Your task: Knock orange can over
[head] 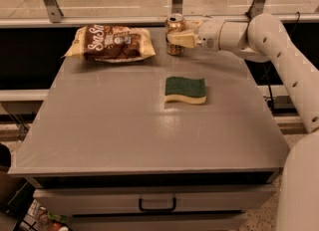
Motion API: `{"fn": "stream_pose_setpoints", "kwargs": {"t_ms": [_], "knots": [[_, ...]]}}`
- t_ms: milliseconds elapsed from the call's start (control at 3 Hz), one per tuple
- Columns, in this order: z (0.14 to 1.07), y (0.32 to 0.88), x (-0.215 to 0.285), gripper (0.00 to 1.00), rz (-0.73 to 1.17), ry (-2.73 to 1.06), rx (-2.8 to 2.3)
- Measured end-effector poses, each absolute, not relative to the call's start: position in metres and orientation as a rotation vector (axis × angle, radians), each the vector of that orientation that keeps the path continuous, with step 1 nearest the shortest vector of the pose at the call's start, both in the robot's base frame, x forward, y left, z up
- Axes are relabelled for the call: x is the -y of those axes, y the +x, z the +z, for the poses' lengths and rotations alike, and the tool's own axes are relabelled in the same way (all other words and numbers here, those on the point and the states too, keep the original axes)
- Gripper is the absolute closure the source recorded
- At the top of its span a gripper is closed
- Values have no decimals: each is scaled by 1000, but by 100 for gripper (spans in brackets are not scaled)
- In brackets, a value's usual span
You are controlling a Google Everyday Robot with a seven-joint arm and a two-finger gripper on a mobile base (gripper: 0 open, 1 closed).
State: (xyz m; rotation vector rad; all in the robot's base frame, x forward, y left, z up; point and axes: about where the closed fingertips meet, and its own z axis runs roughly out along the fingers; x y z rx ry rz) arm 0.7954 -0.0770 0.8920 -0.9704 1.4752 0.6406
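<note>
The can (175, 24) stood upright near the far edge of the table (124, 125), a little right of centre, with its silver rim level. The gripper (180, 39) lay across its right side at about mid-height and seemed to touch it. It reached in from the right on the end of the white arm (279, 51). The gripper had just closed, but whether it held the can could not be told.

The bag (109, 43) lay to the can's left, near it but apart. The sponge (185, 89) sat well apart, toward the front.

The step in hand looked like closing the gripper at the can, which was not yet down. To tip it well, contact probably belonged high on the body, near the rim. A push at mid-height or lower might only slide a light can along the smooth top. A short, firm sweep to the left or front-left would have suited. That way the can would fall onto open table rather than off the far edge. It might roll once down, and the bag could stop it on that side.
</note>
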Motion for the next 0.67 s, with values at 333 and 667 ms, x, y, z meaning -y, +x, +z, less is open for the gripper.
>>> {"fn": "stream_pose_setpoints", "kwargs": {"t_ms": [333, 667], "knots": [[895, 794, 77, 100, 634, -991, -1488], [908, 788, 92, 100, 578, -1042, -1544]]}}
